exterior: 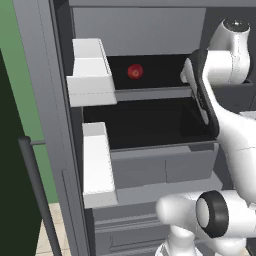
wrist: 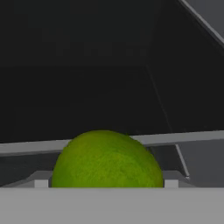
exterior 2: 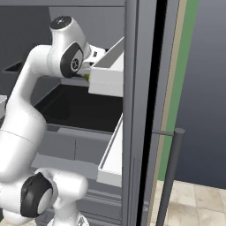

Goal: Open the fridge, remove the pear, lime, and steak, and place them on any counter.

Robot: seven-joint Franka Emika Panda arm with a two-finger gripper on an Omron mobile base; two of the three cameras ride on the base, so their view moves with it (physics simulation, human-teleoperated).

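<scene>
Right up against your hand camera sits the lime, low between the spread-apart tips of your end effector, which you've reached into the open fridge to straddle it, while the pear waits on the same shelf.

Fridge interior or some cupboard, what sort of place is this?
Most likely a kitchen, at an open fridge: grey shelves and white door bins, a pear on a shelf, a lime right before the hand.
</scene>
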